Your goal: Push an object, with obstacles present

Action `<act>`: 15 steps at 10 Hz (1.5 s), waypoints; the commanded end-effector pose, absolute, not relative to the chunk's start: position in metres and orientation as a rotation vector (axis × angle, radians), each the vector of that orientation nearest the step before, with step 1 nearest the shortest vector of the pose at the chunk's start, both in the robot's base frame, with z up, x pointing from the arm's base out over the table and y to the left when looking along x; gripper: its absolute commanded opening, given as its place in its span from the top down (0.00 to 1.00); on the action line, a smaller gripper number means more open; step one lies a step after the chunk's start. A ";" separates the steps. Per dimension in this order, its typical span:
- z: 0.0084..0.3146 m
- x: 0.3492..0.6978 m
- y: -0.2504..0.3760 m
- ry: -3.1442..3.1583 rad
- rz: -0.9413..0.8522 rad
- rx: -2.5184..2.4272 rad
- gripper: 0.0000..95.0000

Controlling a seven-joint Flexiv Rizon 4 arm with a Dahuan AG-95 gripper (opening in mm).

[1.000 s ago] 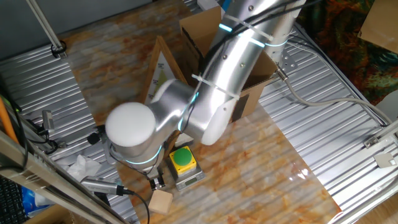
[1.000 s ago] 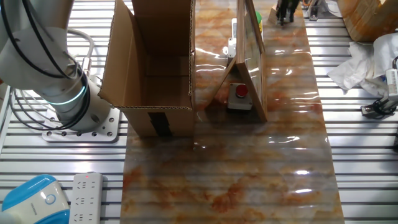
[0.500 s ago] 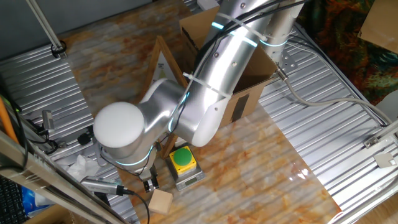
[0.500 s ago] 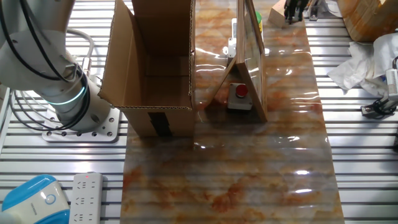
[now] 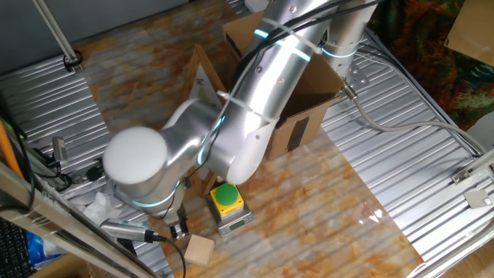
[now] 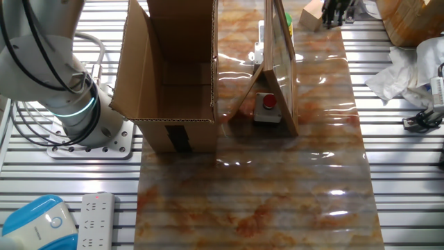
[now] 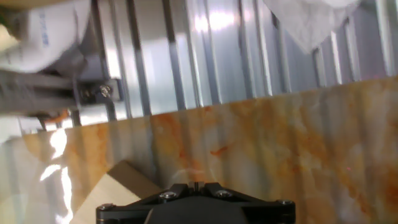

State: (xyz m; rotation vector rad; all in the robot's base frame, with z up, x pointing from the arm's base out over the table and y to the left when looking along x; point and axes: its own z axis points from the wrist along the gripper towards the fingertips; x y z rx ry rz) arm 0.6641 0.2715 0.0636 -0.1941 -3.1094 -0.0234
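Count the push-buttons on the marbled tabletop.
2: the yellow-and-green push-button on its grey base, between the wooden cube and the white board, and a red one beside that board. Others may be hidden behind the arm.

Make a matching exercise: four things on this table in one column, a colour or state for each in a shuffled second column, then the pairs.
Things:
1. wooden cube
2. push-button
3. cardboard box
4. framed board

Descriptions:
A. open at the top, black tape on one side
B. plain light tan, near the table's edge
C. stands on edge
D. yellow and green cap on a grey base

Pairs: 1-B, 2-D, 3-A, 4-C
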 end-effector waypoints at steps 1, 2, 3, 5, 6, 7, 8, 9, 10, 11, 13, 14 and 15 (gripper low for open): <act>0.064 0.667 0.273 -3.113 -0.032 -0.199 1.00; 0.062 0.667 0.273 -3.115 -0.031 -0.195 1.00; 0.060 0.666 0.273 -3.118 -0.029 -0.193 1.00; 0.059 0.667 0.273 -3.120 -0.028 -0.196 1.00; 0.060 0.668 0.275 -3.118 -0.029 -0.200 1.00; 0.061 0.669 0.275 -3.119 -0.031 -0.202 1.00; 0.061 0.669 0.275 -3.119 -0.032 -0.204 1.00; 0.061 0.669 0.275 -3.119 -0.031 -0.204 1.00; 0.061 0.669 0.275 -3.119 -0.031 -0.207 1.00; 0.061 0.668 0.275 -3.120 -0.033 -0.212 1.00; 0.059 0.666 0.280 -3.125 -0.030 -0.229 1.00; 0.059 0.666 0.281 -3.124 -0.030 -0.231 1.00; 0.059 0.665 0.282 -3.124 -0.032 -0.234 1.00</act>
